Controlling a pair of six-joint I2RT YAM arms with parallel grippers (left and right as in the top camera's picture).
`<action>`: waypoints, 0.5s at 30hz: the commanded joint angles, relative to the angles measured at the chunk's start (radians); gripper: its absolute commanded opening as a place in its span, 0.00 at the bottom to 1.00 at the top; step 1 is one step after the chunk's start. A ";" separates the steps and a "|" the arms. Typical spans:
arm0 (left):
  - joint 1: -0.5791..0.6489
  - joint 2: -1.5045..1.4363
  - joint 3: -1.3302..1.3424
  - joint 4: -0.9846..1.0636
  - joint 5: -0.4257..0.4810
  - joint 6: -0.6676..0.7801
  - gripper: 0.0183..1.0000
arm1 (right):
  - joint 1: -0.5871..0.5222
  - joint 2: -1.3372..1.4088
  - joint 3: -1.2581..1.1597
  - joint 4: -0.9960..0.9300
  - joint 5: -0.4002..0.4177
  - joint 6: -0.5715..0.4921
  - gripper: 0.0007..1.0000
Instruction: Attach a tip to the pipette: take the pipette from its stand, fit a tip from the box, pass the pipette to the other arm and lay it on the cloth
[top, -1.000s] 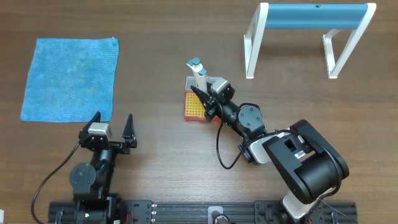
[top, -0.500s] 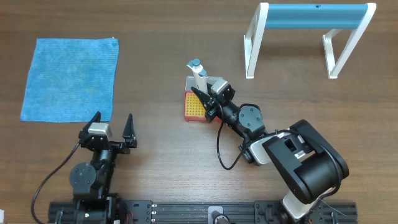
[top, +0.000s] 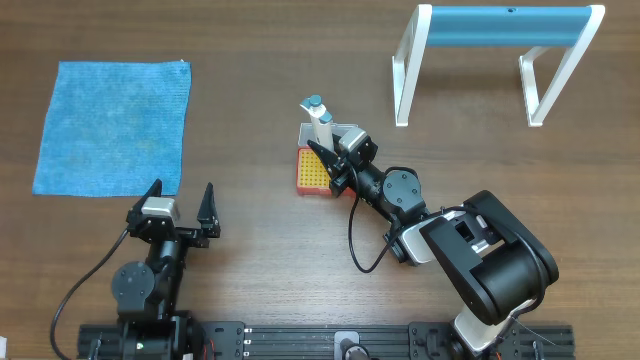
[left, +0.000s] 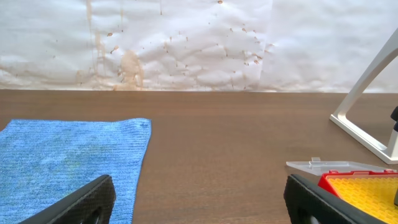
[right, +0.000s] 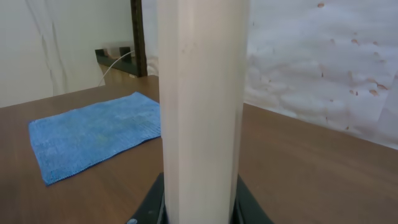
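Note:
My right gripper (top: 327, 150) is shut on the white pipette (top: 321, 124), which stands upright with its blue cap on top, over the red and yellow tip box (top: 310, 171). Up close, the pipette's pale shaft (right: 202, 106) runs straight up between the black fingers (right: 250, 208); its lower end is hidden. The blue cloth (top: 112, 127) lies flat at the far left, also seen as the blue cloth (right: 93, 134). My left gripper (top: 180, 197) rests open near the cloth's front right corner, holding nothing. From the left wrist the cloth (left: 68, 158) and tip box (left: 367, 186) show ahead.
The white stand with a blue top bar (top: 500, 60) is at the back right, its leg (left: 367, 93) visible from the left wrist. The tip box's clear lid (top: 347, 128) lies open behind the box. A pale wall (left: 186, 43) backs the brown table.

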 joint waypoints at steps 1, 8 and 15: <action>-0.003 -0.006 -0.003 -0.004 0.010 -0.013 0.88 | -0.001 0.021 -0.021 -0.011 -0.010 -0.014 0.07; -0.003 -0.006 -0.003 -0.004 0.010 -0.013 0.88 | 0.000 0.022 -0.059 -0.084 -0.010 -0.022 0.08; -0.003 -0.006 -0.003 -0.004 0.010 -0.013 0.88 | -0.001 0.021 -0.055 0.001 -0.010 -0.022 0.07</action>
